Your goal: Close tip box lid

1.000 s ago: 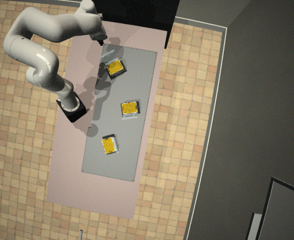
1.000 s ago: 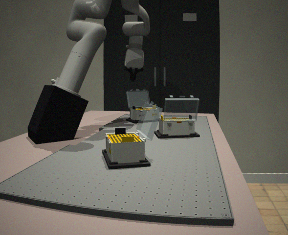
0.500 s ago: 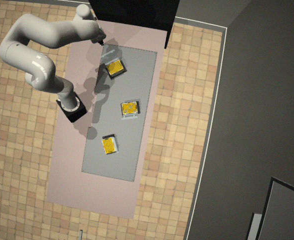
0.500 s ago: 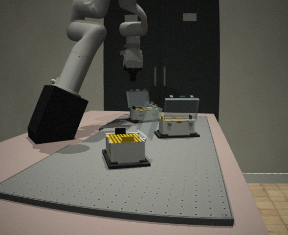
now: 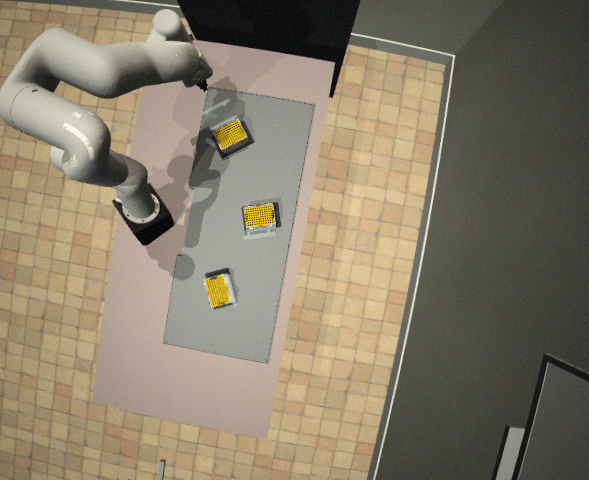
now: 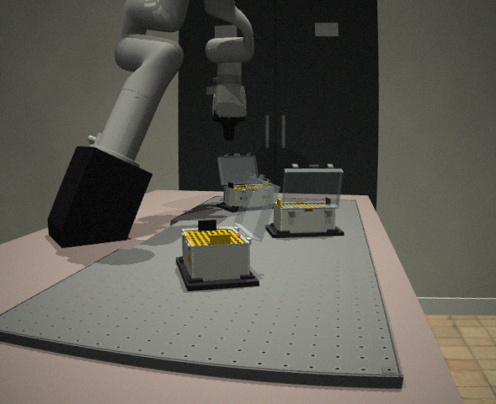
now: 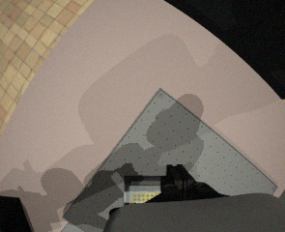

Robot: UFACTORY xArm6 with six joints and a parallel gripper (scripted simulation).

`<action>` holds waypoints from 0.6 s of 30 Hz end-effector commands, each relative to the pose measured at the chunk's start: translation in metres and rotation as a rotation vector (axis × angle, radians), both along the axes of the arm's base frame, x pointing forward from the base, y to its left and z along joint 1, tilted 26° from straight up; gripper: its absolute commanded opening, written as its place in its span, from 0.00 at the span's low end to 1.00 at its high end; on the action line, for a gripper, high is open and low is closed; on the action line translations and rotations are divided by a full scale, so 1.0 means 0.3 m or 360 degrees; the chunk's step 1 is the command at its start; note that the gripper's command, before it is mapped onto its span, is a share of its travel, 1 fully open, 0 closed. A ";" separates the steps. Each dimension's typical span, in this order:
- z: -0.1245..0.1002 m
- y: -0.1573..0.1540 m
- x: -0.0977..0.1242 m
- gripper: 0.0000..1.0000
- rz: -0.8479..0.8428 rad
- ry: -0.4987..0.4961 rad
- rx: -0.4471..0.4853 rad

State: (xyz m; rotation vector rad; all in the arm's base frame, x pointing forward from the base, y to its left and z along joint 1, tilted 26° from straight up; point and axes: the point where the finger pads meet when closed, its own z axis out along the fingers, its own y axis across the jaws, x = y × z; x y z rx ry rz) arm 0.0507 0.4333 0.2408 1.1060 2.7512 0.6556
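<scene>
Lining up over the far box's lid.
My black end effector [image 6: 228,133] is shut & empty above the clear open lid [image 6: 237,169]; next: push its front edge down.

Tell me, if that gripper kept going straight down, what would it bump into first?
Probably the raised clear lid of the far box. The gripper, fingers shut and empty, hangs just above its top edge, though depth is hard to judge.

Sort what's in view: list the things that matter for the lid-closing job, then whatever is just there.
Job:
- far tip box, lid up
- middle tip box, lid up
- near tip box, lid open
- gripper, shut, empty, above the far box

Just there:
- perforated grey board
- dark cabinet
- pink table
</scene>
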 end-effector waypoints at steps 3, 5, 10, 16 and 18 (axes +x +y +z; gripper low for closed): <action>-0.014 0.010 0.005 0.00 0.0001 0.0000 0.0006; -0.024 0.014 0.008 0.00 0.0001 0.0000 0.0006; -0.049 0.024 0.015 0.00 0.0001 0.0000 0.0006; -0.070 0.032 0.021 0.00 0.0001 0.0000 0.0006; -0.080 0.036 0.023 0.00 0.0001 0.0000 0.0006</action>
